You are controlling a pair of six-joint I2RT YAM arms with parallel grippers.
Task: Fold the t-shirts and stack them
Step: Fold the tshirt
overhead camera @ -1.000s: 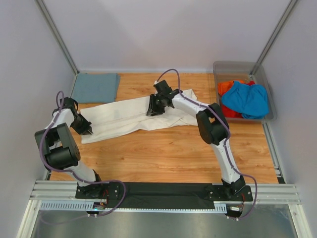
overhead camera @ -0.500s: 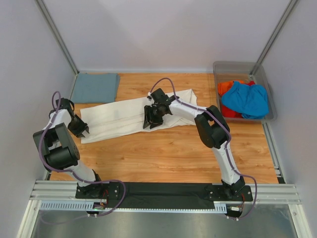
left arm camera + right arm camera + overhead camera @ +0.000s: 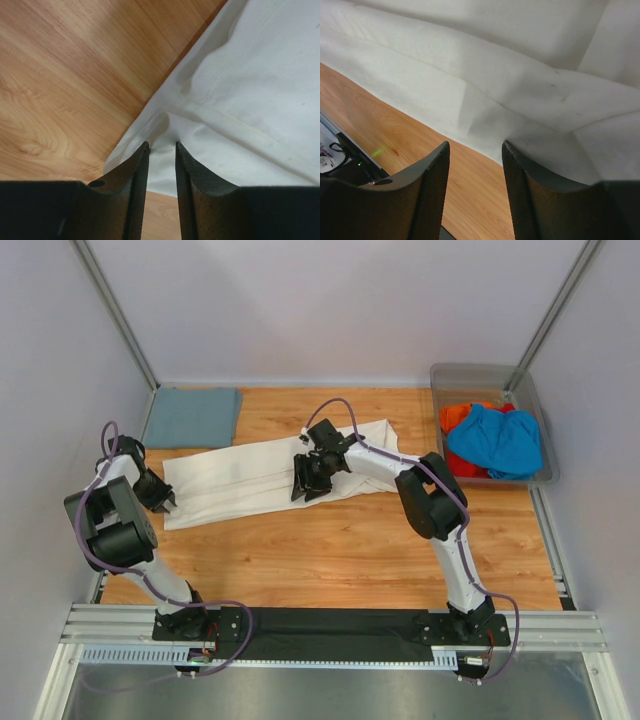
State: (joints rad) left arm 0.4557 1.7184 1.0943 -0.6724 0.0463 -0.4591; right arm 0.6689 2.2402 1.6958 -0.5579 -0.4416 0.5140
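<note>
The cream-white t-shirt point(image 3: 240, 475) lies folded into a long strip across the wooden table. My left gripper point(image 3: 163, 505) is at the strip's left end. In the left wrist view the left gripper point(image 3: 162, 145) stands partly open, with a puckered fold of the cream shirt point(image 3: 250, 90) between its tips. My right gripper point(image 3: 303, 488) is over the strip's near edge at its middle. It is open point(image 3: 475, 145), with bare wood between its fingers and one finger over the cloth point(image 3: 495, 65).
A folded grey-blue t-shirt point(image 3: 193, 417) lies at the back left corner. A clear grey bin point(image 3: 487, 373) at the back right holds a bright blue shirt point(image 3: 495, 440) and an orange-red one point(image 3: 455, 418). White walls stand close on three sides.
My right gripper moved from on top of the strip toward its near edge, and the cloth there now lies straighter. My left gripper shifted a little left at the strip's left end.
</note>
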